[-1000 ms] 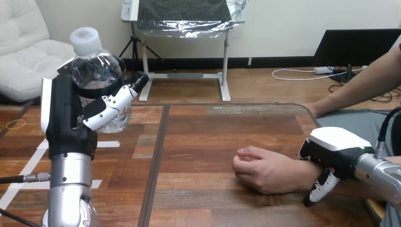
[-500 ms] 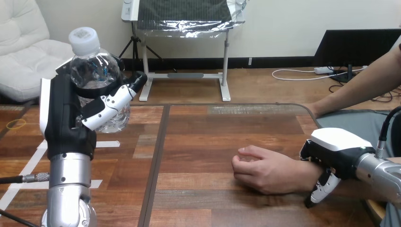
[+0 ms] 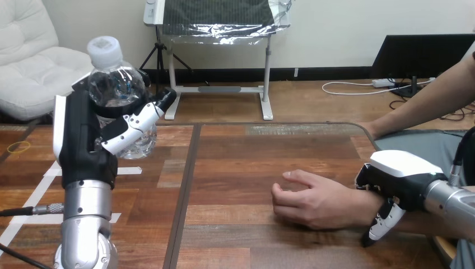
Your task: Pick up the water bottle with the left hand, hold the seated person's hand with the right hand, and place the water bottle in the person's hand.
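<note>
Heads up: your left hand [image 3: 84, 140] is clutching the water bottle [image 3: 115, 84] high over the bench [image 3: 252, 151], your right hand [image 3: 400, 174] is curling round the person's wrist [image 3: 357, 204], and the person's hand [image 3: 313, 199] is lying half-closed.

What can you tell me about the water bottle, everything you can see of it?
The bottle is clear plastic with a white cap, closed. It stands upright at the view's left, in the left hand, whose fingers curl round its body. It looks lifted off the table. Nothing else touches it.
</note>
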Tool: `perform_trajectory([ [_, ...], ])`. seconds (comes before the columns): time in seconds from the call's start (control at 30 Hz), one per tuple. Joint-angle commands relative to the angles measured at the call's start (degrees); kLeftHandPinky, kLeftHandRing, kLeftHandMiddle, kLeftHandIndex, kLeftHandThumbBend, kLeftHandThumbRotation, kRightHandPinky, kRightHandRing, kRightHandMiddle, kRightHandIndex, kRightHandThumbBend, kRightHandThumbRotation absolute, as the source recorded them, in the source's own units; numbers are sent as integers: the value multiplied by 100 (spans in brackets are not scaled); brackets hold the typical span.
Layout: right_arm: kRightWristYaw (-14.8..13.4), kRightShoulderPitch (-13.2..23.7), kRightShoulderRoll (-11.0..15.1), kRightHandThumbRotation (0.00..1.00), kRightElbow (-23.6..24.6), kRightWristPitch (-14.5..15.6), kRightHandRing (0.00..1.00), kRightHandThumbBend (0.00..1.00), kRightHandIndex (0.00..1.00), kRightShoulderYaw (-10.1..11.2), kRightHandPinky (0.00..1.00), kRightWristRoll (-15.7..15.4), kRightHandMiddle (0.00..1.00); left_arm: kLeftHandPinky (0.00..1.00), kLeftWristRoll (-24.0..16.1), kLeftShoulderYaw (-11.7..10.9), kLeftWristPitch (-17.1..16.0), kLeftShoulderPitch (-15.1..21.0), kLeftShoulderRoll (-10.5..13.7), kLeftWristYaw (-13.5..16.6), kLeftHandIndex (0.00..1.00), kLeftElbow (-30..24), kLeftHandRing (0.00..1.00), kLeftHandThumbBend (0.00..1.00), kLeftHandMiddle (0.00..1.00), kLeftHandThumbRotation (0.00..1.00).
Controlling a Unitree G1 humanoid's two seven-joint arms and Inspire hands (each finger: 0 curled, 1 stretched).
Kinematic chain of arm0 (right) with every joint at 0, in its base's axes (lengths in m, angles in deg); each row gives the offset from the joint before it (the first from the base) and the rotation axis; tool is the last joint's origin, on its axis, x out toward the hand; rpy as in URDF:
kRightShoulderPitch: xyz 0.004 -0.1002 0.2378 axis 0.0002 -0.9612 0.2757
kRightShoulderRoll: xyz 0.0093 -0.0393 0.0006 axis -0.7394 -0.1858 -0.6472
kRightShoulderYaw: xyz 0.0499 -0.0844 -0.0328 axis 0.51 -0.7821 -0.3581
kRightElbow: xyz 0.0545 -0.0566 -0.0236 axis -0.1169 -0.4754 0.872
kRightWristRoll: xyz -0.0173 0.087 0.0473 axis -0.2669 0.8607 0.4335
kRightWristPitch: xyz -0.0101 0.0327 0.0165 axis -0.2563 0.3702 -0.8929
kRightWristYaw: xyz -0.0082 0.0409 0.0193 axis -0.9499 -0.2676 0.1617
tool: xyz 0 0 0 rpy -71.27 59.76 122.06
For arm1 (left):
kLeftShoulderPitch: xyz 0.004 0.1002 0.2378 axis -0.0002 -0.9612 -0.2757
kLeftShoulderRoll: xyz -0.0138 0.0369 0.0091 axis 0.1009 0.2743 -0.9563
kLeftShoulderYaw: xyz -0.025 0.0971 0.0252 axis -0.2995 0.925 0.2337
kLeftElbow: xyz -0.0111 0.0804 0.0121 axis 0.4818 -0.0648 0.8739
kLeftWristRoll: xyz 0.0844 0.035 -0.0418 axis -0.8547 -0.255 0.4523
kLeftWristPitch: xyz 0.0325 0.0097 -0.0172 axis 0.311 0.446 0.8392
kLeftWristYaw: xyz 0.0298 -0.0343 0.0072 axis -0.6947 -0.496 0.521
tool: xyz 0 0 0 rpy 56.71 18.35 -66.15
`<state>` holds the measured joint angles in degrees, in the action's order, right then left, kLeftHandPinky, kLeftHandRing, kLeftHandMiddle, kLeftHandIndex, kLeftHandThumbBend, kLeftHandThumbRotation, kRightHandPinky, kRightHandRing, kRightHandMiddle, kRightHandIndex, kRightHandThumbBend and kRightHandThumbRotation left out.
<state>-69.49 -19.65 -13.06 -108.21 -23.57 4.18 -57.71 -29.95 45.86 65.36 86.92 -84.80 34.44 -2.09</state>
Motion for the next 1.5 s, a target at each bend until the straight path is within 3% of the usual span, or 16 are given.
perform_trajectory([
  [0.0,57,20,-26,4,91,-134,19,90,30,164,14,284,27,23,-75,30,-230,513,39,38,41,88,29,58,34,0],
  [0.67,448,271,195,10,587,179,23,89,33,552,18,593,31,25,-31,68,-562,903,54,-53,41,1008,30,57,35,0],
  [1.47,541,465,268,14,1020,449,26,89,35,761,20,596,33,27,-198,83,-955,1559,130,-137,43,2350,32,58,36,0],
])
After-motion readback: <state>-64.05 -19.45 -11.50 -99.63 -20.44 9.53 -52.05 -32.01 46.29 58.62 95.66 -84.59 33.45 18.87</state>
